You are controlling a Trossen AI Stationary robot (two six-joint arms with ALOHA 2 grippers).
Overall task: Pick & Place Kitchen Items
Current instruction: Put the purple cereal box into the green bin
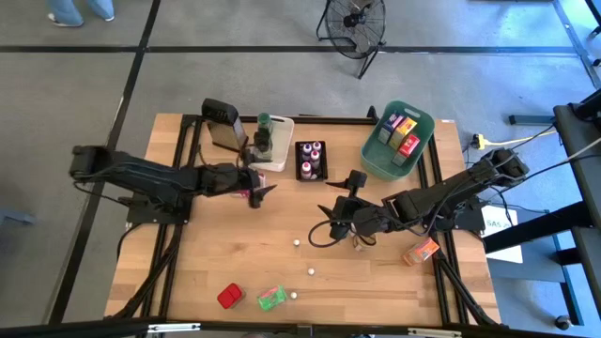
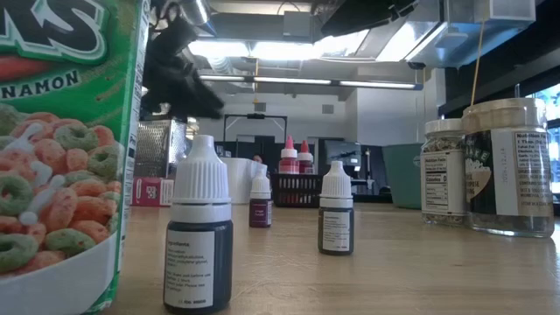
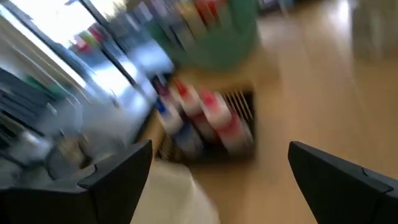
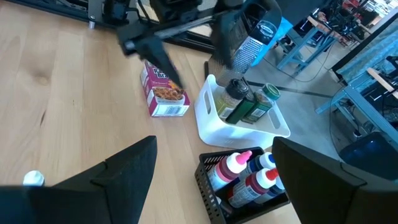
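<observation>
the cereal packet [image 2: 61, 149] looms nearest the low camera, far from both hands, with small capped bottles [image 2: 199, 236] waiting loose on the worktop [image 1: 235, 244]. the left hand [image 1: 261, 191], fingers wide, sweeps well above the table near a pink packet [image 4: 163, 90] beside the white bin [image 4: 242, 124], probably just let go. the right hand [image 1: 331, 222] hangs wide and empty mid-worktop.

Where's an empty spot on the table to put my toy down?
Bare wood lies between the left gripper and the red packet, along the table's left side. The back edge is crowded: white bin, black bin, teal bin. Small bottles dot the middle.
</observation>
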